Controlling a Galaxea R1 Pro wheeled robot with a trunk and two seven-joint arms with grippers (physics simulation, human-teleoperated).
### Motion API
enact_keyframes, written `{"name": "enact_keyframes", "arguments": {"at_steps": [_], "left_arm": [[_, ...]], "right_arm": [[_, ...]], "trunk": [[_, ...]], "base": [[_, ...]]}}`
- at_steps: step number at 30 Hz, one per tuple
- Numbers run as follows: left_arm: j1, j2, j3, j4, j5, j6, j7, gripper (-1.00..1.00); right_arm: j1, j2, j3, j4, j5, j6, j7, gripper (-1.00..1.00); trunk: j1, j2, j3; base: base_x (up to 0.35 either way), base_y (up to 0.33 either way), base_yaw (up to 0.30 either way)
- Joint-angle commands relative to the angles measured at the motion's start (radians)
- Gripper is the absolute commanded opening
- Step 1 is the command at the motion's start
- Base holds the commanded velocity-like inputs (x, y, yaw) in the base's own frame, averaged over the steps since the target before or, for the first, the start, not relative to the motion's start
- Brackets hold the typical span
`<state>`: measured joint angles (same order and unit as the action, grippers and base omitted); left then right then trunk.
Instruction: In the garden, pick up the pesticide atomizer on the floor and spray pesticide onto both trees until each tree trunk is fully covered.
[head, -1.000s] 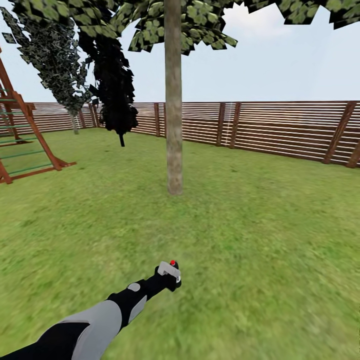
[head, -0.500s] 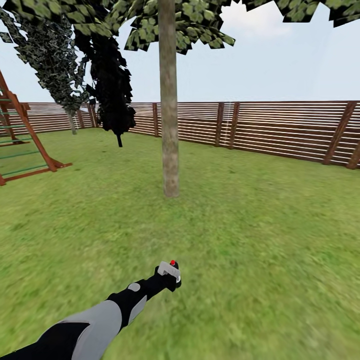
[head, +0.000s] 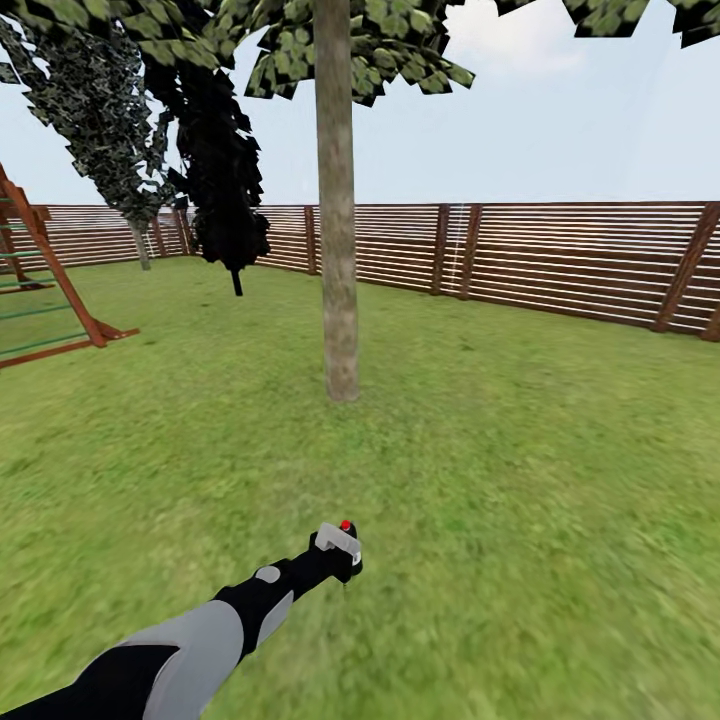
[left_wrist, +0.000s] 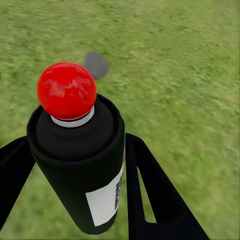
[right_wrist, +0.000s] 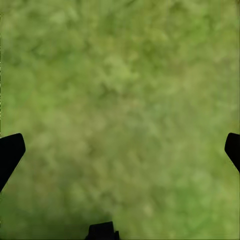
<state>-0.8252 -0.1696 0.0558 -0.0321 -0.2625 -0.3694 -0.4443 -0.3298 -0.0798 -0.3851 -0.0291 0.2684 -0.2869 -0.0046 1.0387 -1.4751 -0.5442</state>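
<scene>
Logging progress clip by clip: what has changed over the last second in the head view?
Nothing was grasped or released. The scene spread slightly outward in the head view, playset further left and fence further right, so the camera moved a little closer, not the things. The left gripper stays shut on the pesticide atomizer, held out over the lawn.

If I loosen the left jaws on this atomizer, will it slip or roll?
Likely both. The pesticide atomizer looks like a smooth, rigid cylinder, so it would probably slide out between the left gripper jaws. On the lawn it could tip and roll.
</scene>
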Motion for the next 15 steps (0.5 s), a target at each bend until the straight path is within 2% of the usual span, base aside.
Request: {"name": "enact_keyframes", "arguments": {"at_steps": [1,9,15], "left_arm": [[0.000,0.000,0.001,0.000,0.000,0.000,0.001,-1.00],[0.000,0.001,0.002,0.000,0.002,0.000,0.001,-1.00],[0.000,0.001,0.003,0.000,0.002,-0.001,0.001,-1.00]], "right_arm": [[0.000,0.000,0.000,0.000,0.000,0.000,0.000,1.00],[0.000,0.000,0.000,0.001,0.000,0.000,0.000,1.00],[0.000,0.000,0.000,0.001,0.000,0.000,0.000,1.00]], "trunk": [[0.000,0.000,0.000],[0.000,0.000,0.000],[0.000,0.000,0.000]], "base": [[0.344,0.056,0.000],[0.341,0.121,0.000],[0.306,0.191,0.000]]}}
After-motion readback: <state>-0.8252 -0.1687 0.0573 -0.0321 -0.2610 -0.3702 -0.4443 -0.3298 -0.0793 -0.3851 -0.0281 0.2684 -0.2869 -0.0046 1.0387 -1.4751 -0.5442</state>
